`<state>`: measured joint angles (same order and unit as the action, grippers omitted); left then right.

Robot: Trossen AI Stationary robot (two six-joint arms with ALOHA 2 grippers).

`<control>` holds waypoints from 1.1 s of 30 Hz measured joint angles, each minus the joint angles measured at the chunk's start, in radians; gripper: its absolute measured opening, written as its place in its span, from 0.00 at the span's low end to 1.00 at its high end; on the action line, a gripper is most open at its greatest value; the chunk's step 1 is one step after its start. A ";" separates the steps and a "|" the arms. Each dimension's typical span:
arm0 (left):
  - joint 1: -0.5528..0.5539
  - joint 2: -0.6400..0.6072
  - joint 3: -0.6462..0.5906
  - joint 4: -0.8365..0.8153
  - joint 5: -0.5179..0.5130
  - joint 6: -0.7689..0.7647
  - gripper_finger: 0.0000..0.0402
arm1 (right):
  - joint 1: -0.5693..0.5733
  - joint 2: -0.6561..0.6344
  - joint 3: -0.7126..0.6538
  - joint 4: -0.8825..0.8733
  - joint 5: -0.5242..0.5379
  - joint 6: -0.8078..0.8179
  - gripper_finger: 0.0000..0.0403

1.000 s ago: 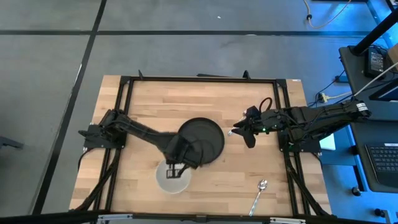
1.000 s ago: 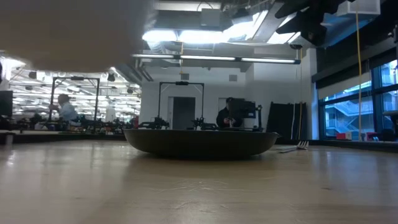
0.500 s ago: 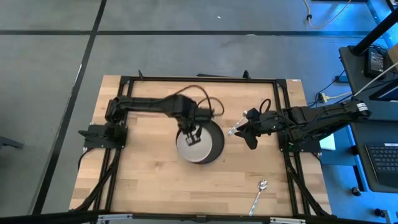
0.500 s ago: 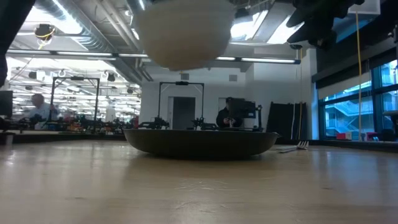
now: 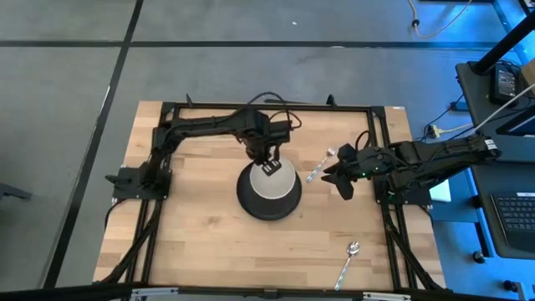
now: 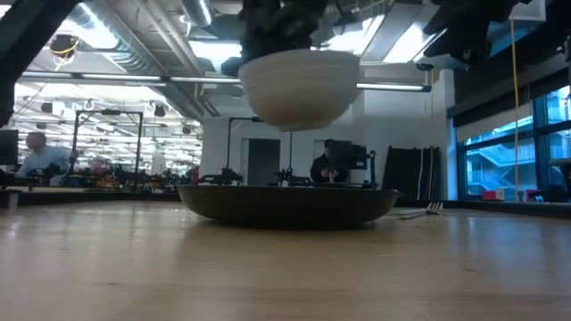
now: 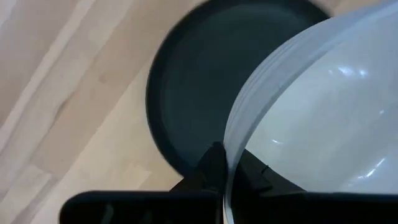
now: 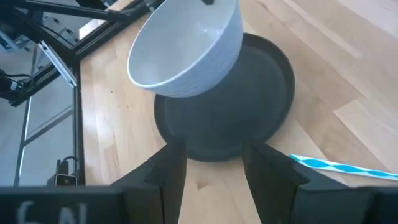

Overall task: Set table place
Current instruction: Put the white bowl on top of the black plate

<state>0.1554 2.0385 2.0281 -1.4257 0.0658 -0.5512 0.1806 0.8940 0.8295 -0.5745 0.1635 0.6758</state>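
The desk (image 5: 192, 242) was being set: the bowl (image 6: 299, 86), gripped at its rim by the left pincer (image 5: 269, 165), had been carried over the plate (image 6: 290, 205); the right pincer (image 8: 208, 165) was partly open.

Fork (image 8: 339, 167) cut off by frame edge

We see the left gripper (image 5: 267, 164) carry the white round ribbed bowl (image 5: 271, 183) from the table's near side to above the dark round plate (image 5: 251, 201); the right gripper (image 5: 333, 174) edges slightly rightward.
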 joint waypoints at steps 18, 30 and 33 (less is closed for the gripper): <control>0.006 0.207 0.000 -0.019 0.083 0.147 0.00 | 0.000 0.000 0.000 -0.028 0.000 0.017 0.39; 0.009 0.228 0.000 0.042 0.079 0.139 0.00 | 0.000 0.000 0.000 -0.057 0.000 0.026 0.39; 0.010 0.228 0.000 0.042 0.076 0.138 0.01 | 0.000 0.000 0.000 -0.057 0.000 0.027 0.39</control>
<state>0.1654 2.2662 2.0281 -1.3834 0.1420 -0.4133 0.1806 0.8940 0.8299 -0.6315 0.1635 0.7025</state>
